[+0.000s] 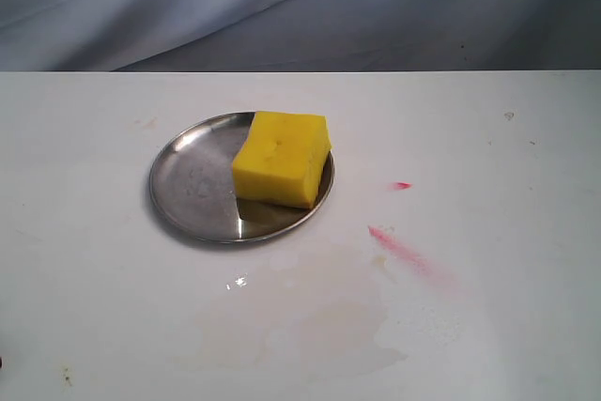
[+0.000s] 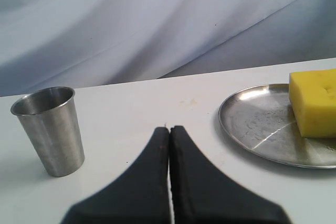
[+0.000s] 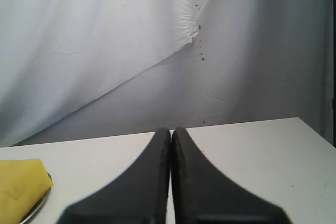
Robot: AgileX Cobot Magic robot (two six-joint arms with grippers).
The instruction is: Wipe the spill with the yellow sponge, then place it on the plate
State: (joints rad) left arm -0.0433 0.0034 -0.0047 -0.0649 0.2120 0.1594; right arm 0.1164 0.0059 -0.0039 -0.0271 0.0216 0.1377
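The yellow sponge (image 1: pixel 282 159) lies on the right half of the steel plate (image 1: pixel 192 180), its far corner reaching over the rim. No tan-brown puddle shows as the spill; only a faint pale damp smear (image 1: pixel 329 326) marks the table in front of the plate. Neither gripper appears in the exterior view. In the left wrist view my left gripper (image 2: pixel 169 128) is shut with nothing in it, and the plate (image 2: pixel 252 124) and sponge (image 2: pixel 314 100) sit apart from it. My right gripper (image 3: pixel 171 129) is likewise shut and empty, with the sponge (image 3: pixel 18 187) at the picture's edge.
A steel cup (image 2: pixel 50 129) stands upright on the table, seen only by the left wrist camera. A pink-red streak (image 1: pixel 404 251) and a dot (image 1: pixel 402 185) mark the white table right of the plate. Grey cloth hangs behind the table's far edge.
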